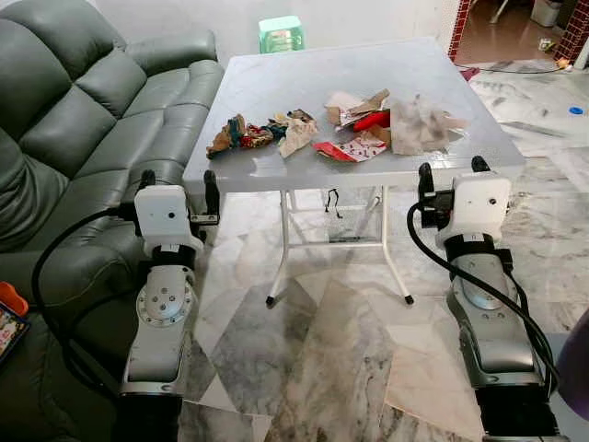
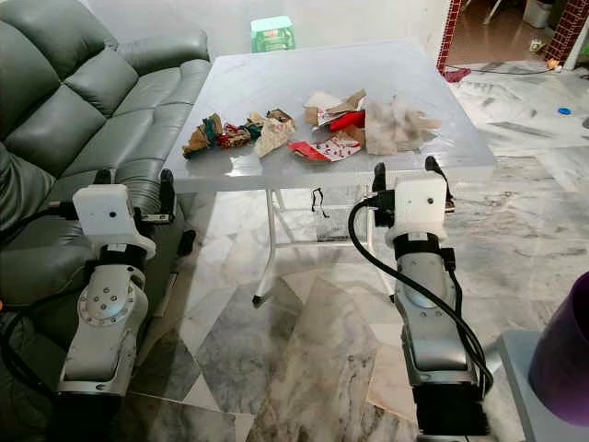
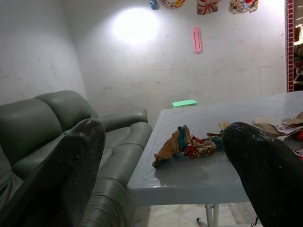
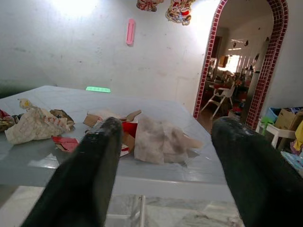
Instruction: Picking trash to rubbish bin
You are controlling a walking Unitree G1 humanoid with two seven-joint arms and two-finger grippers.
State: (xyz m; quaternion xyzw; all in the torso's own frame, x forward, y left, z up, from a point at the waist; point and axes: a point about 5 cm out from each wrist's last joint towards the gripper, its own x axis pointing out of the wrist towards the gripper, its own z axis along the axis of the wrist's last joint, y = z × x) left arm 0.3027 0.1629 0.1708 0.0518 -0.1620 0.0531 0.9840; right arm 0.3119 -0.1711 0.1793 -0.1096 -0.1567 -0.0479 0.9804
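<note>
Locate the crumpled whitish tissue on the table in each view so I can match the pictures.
Left eye view: crumpled tissue at the right end of the trash, near the table's front edge.
Right eye view: same place, ahead of the right hand.
Left wrist view: cannot make it out; cardboard scraps sit at the frame edge.
Right wrist view: centre, between the fingers.
Shared landmark: green stool behind the table.

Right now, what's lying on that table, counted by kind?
Colourful crumpled wrapper: 1
Pale crumpled paper: 1
Red-and-white wrapper: 1
Dirty tissue: 1
Brown cardboard scraps: at least 2
Total: at least 6; the pile overlaps.
</note>
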